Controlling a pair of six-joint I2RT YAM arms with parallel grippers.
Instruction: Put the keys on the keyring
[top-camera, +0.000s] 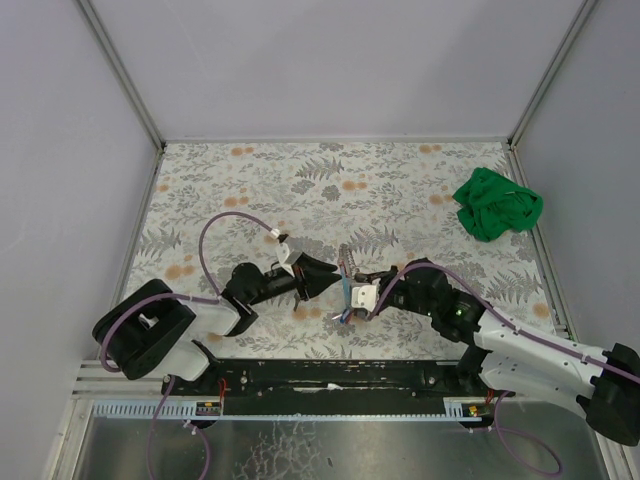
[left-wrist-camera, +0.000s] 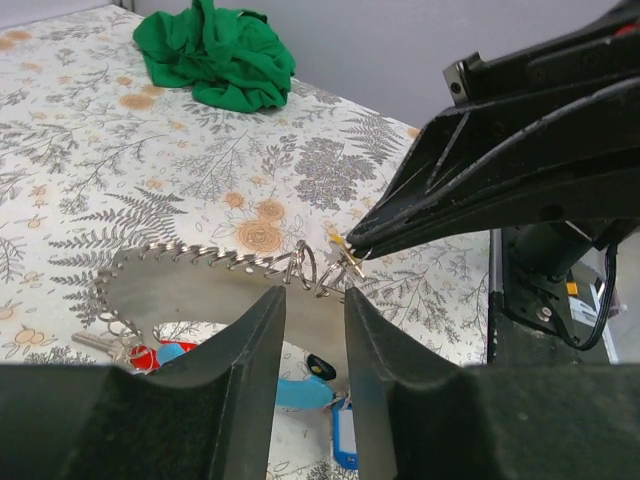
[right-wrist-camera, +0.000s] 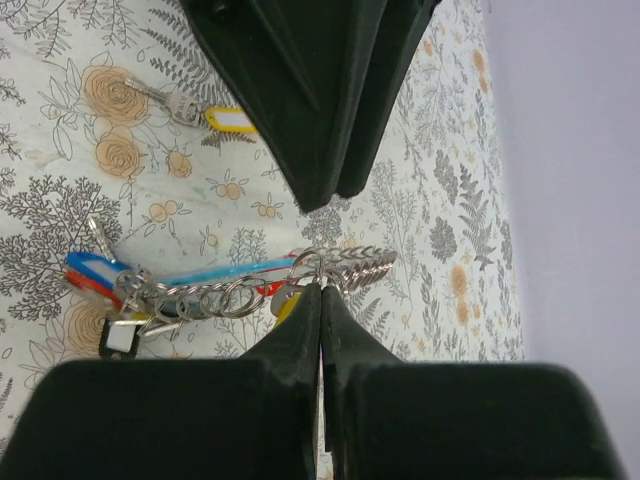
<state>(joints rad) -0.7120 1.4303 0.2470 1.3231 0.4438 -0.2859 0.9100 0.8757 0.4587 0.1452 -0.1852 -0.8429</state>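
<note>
Two pincers meet at the keyring, a coil of wire rings set along the edge of a flat metal plate held up above the floral table.

My right pincer is clamped tight on one end of that coil. My left pincer faces it from the opposite side, with its jaws a narrow gap apart and gripping nothing. Its tips stand just short of the coil.

Obstruction: a bunch of tagged keys, with blue, red and white tags, is linked to the keyring by small rings and hangs just beside it.

The yellow-capped key lies loose on the table, apart from the keyring, on my left pincer's side. Its cap carries a white insert, and any writing there is too small to read.

A yellow piece sits against the keyring at my right fingertips. Whether it is a key cap I cannot tell.

A crumpled green cloth lies well apart from the keyring, beyond it and to its right.
</note>
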